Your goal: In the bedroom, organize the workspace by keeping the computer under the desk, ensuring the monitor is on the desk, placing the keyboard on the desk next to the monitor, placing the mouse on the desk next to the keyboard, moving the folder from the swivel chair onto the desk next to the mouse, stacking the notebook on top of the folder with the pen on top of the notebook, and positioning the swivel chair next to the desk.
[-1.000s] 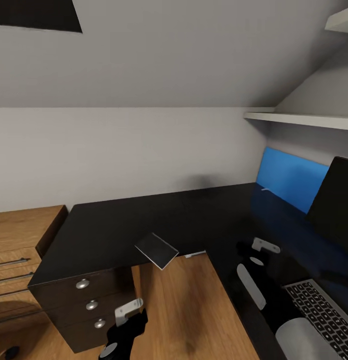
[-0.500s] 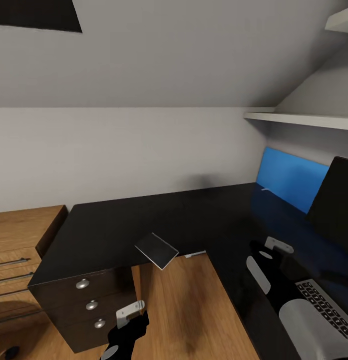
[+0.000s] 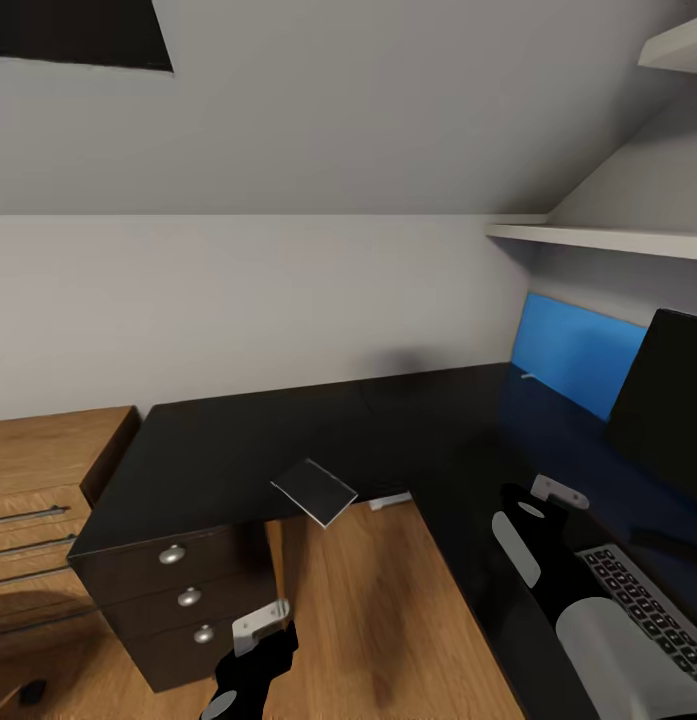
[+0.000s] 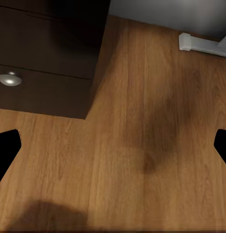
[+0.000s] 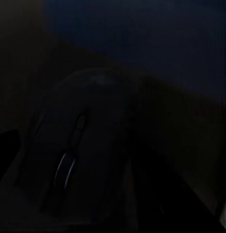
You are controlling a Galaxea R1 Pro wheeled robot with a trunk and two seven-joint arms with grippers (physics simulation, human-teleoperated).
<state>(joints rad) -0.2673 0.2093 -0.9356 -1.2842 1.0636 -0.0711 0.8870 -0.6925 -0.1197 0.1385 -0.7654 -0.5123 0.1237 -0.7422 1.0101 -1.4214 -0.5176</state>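
On the glossy black L-shaped desk (image 3: 288, 440) my right gripper (image 3: 528, 500), grip state unclear, hovers at the small black oval mouse (image 5: 88, 160), which I judge light, slick, best pinched by its flanks.

Soft, even room light leaves blurred shadows on the wooden floor (image 4: 156, 145), while the right wrist view is nearly black.

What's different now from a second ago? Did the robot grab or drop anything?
The right pincer slid rightward along the desk, toward the keyboard, with the mouse right in front of its camera; whether it grips the mouse is too dark to tell. The head camera also moved back a little, so the whole scene shifted. The notebook stayed at the desk's edge, and the left pincer stayed low over the floor.
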